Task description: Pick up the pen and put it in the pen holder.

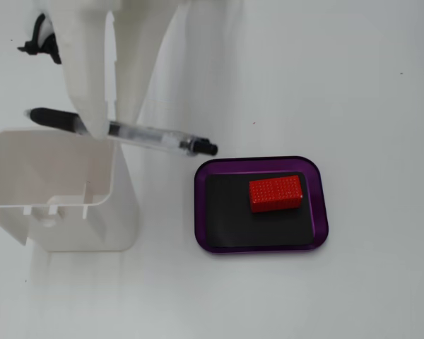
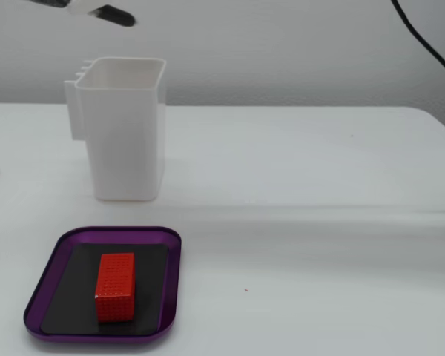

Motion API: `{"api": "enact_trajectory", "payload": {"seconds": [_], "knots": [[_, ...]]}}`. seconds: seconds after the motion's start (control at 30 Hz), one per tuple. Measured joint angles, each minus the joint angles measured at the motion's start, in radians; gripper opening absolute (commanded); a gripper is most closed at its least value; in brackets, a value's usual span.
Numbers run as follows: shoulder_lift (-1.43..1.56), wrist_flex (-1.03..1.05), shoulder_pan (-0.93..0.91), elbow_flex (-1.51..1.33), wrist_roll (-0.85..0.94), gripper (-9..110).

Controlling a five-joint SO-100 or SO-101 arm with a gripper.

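Pen (image 1: pixel 145 135): clear barrel, black grip and tip, lying level.

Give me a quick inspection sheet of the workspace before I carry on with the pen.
Surface: white table, bare apart from the items below and a black object at the left edge.
Job's things: pen held in the air, roughly level, near the open top of the white pen holder; holder upright, no pen inside it yet.
Clutter: purple tray with a black liner, a red block lying on it.
Grippers: gripper clamps the pen's barrel in the fixed view from above.
Cables: black cable at the upper right of the side fixed view.
Surroundings: plain pale wall behind the table.
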State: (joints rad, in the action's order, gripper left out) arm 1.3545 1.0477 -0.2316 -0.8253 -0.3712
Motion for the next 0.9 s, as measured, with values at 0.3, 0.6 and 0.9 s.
{"api": "enact_trajectory", "payload": {"seconds": [0.3, 0.6, 0.9], "knots": [[-0.094, 0.000, -0.083, 0.048, -0.089, -1], [-0.094, 0.011, -0.092, 0.048, -0.098, -1], [-0.094, 0.034, -0.101, 0.048, -0.098, 0]]}}
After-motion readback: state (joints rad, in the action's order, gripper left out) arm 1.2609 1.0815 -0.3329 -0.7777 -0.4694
